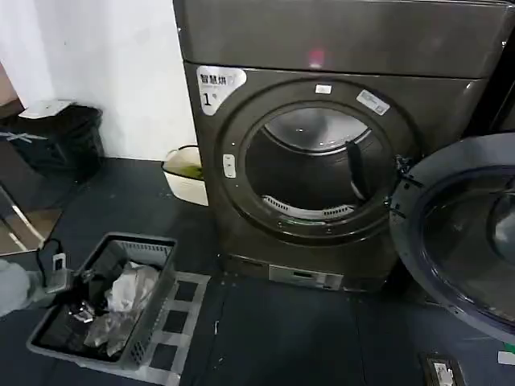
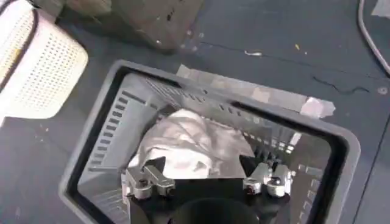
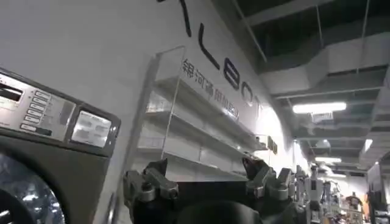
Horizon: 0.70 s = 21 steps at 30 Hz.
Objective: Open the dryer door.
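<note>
At the right edge of the head view the big round chrome-rimmed dark-glass dryer door [image 1: 463, 233] hangs swung open beside the grey-brown dryer [image 1: 322, 161], probably heavy, stiff and slick, best gripped at its rim, while left gripper [image 2: 207, 181] and right gripper [image 3: 207, 181] spread wide, empty.

My head camera looks forward and down at the dryer [image 1: 322, 161] and grey basket [image 1: 113, 301]. My left wrist looks straight down, close over that basket (shared); my right wrist tilts up toward wall shelves [image 3: 195, 122].
</note>
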Each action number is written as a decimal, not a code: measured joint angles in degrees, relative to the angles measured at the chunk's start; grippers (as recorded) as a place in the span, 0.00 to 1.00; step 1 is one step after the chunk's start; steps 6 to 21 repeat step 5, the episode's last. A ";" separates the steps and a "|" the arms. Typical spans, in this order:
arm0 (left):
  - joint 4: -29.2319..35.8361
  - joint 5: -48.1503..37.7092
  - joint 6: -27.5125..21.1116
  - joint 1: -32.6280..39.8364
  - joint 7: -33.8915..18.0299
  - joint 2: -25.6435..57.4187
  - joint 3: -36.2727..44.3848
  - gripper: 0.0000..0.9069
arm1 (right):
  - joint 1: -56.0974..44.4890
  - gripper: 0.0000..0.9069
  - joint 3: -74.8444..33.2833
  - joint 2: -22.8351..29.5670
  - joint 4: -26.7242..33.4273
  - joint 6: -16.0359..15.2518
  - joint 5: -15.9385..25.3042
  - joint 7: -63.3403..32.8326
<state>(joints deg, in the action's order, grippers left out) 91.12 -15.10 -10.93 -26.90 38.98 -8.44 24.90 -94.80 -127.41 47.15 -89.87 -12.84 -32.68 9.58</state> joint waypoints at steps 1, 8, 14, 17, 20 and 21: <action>0.26 -0.14 0.06 -0.10 -0.09 0.21 -0.02 1.00 | -0.20 1.00 -0.07 0.18 -0.03 0.38 0.17 0.20; 0.99 -0.04 0.05 -0.56 0.11 1.13 -0.04 1.00 | -0.40 1.00 -0.33 0.49 -0.02 0.70 0.36 0.39; 0.99 -0.04 0.05 -0.56 0.11 1.13 -0.04 1.00 | -0.40 1.00 -0.33 0.49 -0.02 0.70 0.36 0.39; 0.99 -0.04 0.05 -0.56 0.11 1.13 -0.04 1.00 | -0.40 1.00 -0.33 0.49 -0.02 0.70 0.36 0.39; 0.99 -0.04 0.05 -0.56 0.11 1.13 -0.04 1.00 | -0.40 1.00 -0.33 0.49 -0.02 0.70 0.36 0.39; 0.99 -0.04 0.05 -0.56 0.11 1.13 -0.04 1.00 | -0.40 1.00 -0.33 0.49 -0.02 0.70 0.36 0.39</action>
